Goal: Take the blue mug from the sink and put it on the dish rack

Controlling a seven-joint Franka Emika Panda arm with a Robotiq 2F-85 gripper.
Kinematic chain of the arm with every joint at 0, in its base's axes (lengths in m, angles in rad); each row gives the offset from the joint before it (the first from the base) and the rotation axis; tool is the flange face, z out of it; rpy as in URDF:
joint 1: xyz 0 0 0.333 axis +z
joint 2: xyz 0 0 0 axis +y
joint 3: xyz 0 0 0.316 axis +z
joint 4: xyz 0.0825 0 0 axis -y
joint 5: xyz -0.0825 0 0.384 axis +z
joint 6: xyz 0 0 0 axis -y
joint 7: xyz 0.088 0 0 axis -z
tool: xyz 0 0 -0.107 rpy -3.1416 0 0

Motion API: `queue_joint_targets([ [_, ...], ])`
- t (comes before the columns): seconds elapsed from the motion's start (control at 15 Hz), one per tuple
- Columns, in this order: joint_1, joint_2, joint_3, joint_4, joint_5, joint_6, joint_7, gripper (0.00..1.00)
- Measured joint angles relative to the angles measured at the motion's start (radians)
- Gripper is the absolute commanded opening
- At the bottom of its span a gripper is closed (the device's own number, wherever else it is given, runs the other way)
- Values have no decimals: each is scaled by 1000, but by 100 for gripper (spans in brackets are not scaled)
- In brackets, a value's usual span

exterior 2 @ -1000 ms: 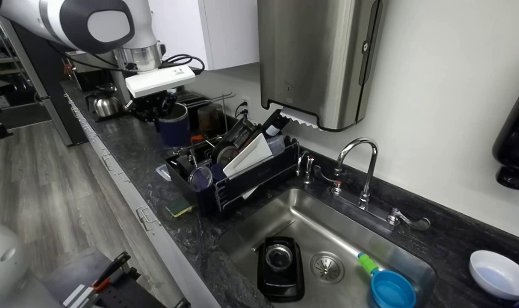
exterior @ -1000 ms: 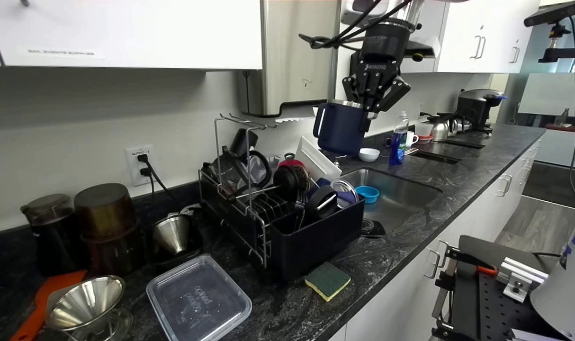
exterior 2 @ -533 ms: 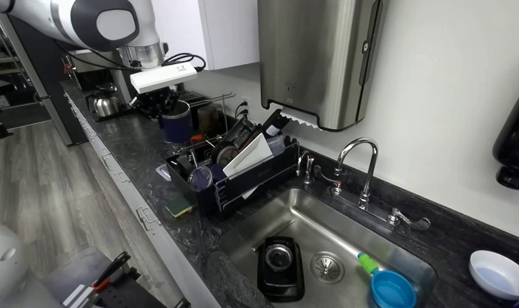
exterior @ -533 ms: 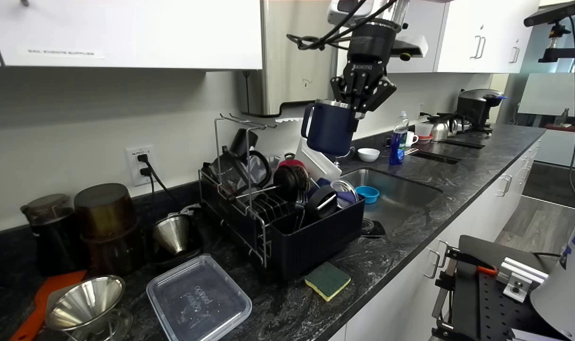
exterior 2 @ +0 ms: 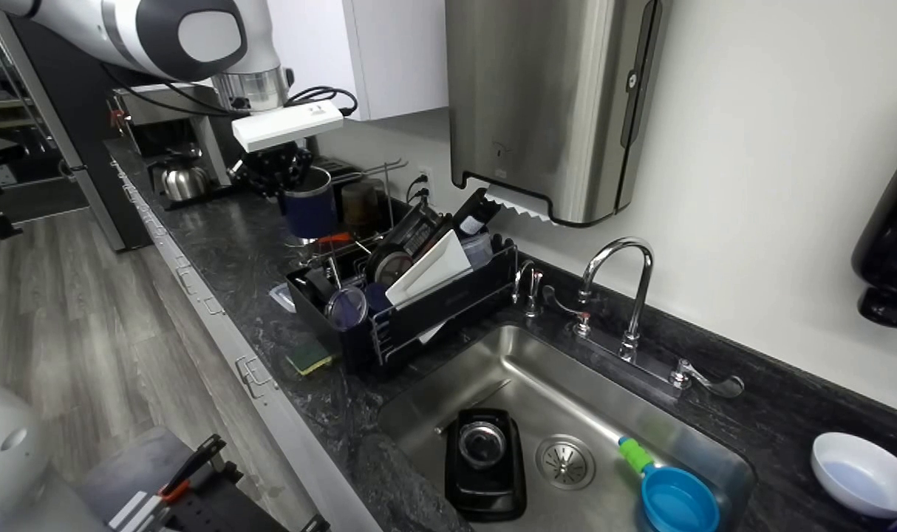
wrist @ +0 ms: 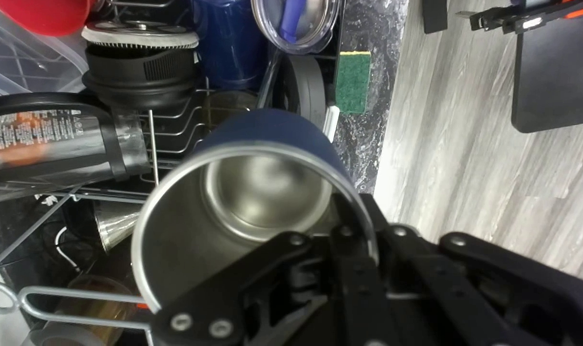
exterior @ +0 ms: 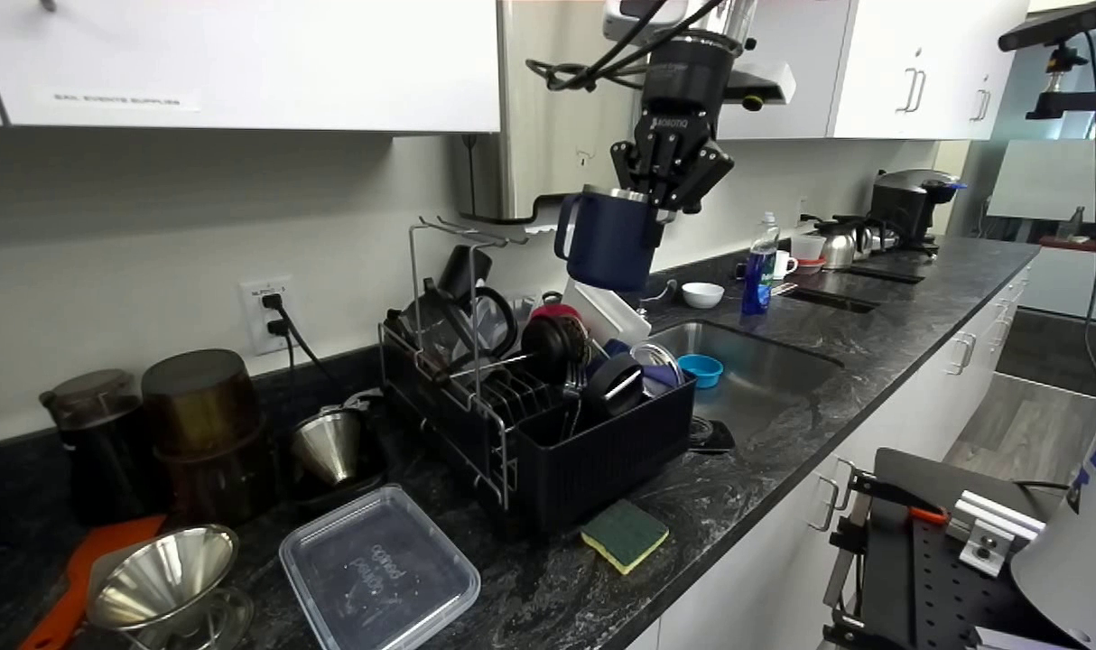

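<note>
The blue mug [exterior: 609,242], dark blue with a steel rim, hangs in the air above the dish rack [exterior: 607,456]. My gripper [exterior: 658,221] is shut on the mug's wall, one finger inside and one outside, as the wrist view shows at the fingertips [wrist: 363,202]. The mug [exterior 2: 312,210] is nearly upright, slightly tilted, its handle on the side away from the gripper. In the wrist view I look into the empty mug [wrist: 272,127], with rack wires below it. The sink [exterior 2: 537,384] lies beyond the rack.
The rack holds lids, a white tray [exterior: 602,302], a blue cup [wrist: 231,43] and a carafe [wrist: 46,139]. Its raised wire frame [exterior: 476,316] stands up near the mug. A sponge [exterior: 625,534] and plastic lid [exterior: 381,569] lie in front. A towel dispenser [exterior 2: 530,111] hangs behind.
The gripper and the held mug have moved steadily leftward in an exterior view, across the top of the rack, at about the same height. The grip has not changed.
</note>
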Motion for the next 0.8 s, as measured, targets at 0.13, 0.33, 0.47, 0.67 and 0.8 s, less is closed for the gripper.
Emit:
queue_joint_targets([
  [0.13, 0, 16, 1, 16, 0, 1, 0, 2],
  [0.33, 0, 43, 2, 40, 0, 4, 0, 2],
  [0.47, -1, 64, 2, 55, 0, 4, 0, 2],
  [0.67, -1, 98, 3, 78, 2, 4, 0, 2],
  [0.8, -1, 116, 8, 93, 2, 4, 0, 2],
])
